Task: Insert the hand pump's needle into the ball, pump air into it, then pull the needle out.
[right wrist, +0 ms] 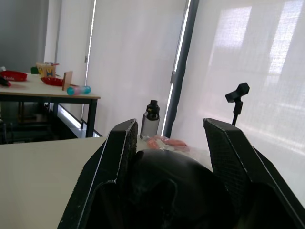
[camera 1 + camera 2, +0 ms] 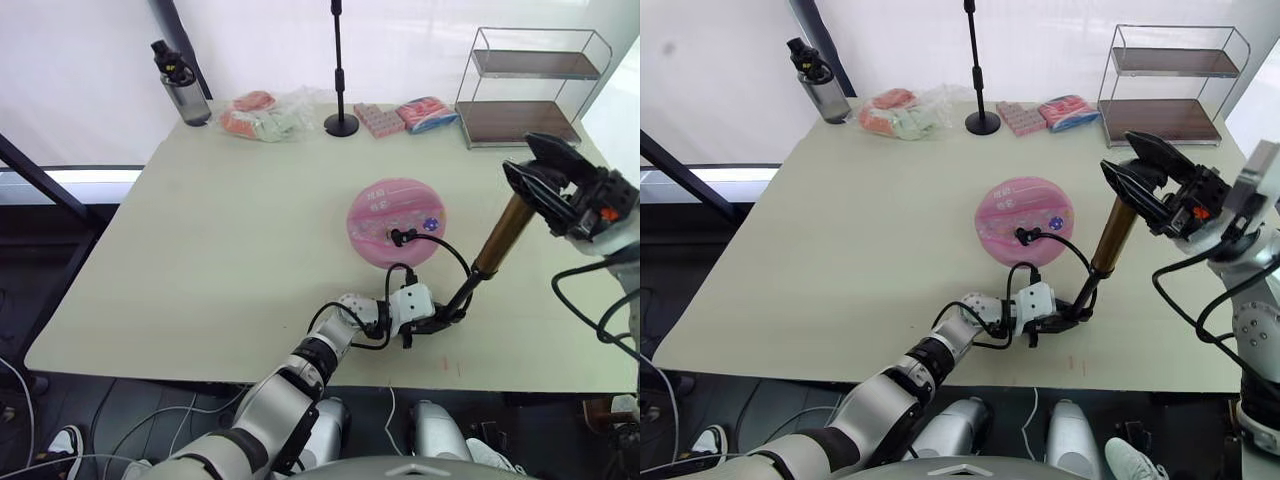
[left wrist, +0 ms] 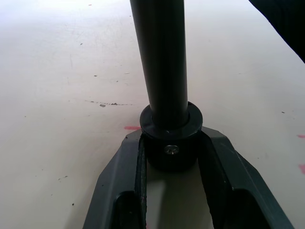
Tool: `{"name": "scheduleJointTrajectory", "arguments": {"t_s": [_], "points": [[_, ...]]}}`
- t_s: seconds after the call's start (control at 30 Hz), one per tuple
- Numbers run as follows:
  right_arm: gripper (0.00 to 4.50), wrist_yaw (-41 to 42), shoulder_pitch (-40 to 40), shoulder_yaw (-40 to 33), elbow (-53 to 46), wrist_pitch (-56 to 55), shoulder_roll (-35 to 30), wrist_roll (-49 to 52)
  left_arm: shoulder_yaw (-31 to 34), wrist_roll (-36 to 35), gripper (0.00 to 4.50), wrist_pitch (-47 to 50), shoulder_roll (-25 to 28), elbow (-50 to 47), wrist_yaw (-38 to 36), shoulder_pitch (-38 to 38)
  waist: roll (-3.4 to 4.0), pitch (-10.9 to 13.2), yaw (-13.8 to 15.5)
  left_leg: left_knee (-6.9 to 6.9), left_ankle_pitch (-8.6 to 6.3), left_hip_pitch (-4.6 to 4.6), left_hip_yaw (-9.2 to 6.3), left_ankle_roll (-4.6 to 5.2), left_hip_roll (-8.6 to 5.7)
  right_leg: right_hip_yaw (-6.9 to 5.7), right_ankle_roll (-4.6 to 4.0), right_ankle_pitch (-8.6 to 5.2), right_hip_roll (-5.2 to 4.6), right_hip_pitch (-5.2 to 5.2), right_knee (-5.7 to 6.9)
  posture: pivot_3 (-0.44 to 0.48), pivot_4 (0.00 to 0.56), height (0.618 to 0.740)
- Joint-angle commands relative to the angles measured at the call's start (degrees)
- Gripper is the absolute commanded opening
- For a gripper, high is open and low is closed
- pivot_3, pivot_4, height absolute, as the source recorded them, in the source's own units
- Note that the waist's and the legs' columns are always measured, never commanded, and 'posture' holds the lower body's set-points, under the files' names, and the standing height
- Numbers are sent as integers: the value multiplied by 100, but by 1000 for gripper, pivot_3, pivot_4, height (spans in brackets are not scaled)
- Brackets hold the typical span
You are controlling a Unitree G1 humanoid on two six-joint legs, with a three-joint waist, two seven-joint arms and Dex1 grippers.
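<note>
The ball lies as a flat pink disc in the middle of the table. The hand pump stands tilted to its right, a bronze cylinder on a black lower rod. My left gripper is shut on the pump's black bottom cap, low on the table. At the pump's top, my right gripper is shut on the black handle. The thin black hose loops from the pump's base to the ball, where its end fitting rests on the near side. The needle is too small to make out.
A water bottle, a bag of packets, a black stand, pink packets and a wire shelf line the table's far edge. Bare tabletop stretches left of the ball.
</note>
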Motion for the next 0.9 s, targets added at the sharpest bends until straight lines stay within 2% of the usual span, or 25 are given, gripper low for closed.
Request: {"name": "scheduleJointTrajectory", "arguments": {"t_s": [0.03,0.27,0.4,0.53,0.63,0.7,0.9], "points": [[1914,90,320,84,-13,-255,138,-302,-265,399,1089,345,245,556,-35,349,0,-11,-7,0,0,2,0,0,0,0,0,0,2,1,1,0,150,736],[1914,229,909,580,232,-609,473,-766,-259,405,1089,345,256,554,-49,348,-2,-43,-11,-2,0,13,0,0,8,0,0,0,12,8,2,0,150,736],[1914,318,1065,931,555,-865,584,-1164,-264,420,1089,332,255,560,-54,336,-10,-72,-14,-4,0,19,-1,0,9,0,-1,-1,15,12,2,0,150,736],[1914,315,1141,1137,1075,-1096,957,-1275,-260,410,1089,341,233,566,-48,348,-21,-85,-15,-9,0,26,-3,-1,15,0,-1,-1,22,17,2,0,150,736],[1914,416,1261,1354,1391,-1273,1011,-1582,-256,408,1089,351,225,563,-25,352,-27,-85,-15,-16,-1,49,-1,0,15,2,-2,-2,22,40,-2,0,150,736],[1914,414,1330,1505,1569,-1377,1002,-1829,-255,409,1089,359,222,564,-12,346,-36,-90,-15,-37,-3,97,0,1,16,3,17,-20,22,80,-11,0,150,736],[1914,282,1410,1697,1733,-1248,1049,-1986,-258,411,1089,362,210,566,14,339,-40,-100,-14,-39,-3,103,0,0,18,4,19,-22,23,83,-9,0,150,736]]}}
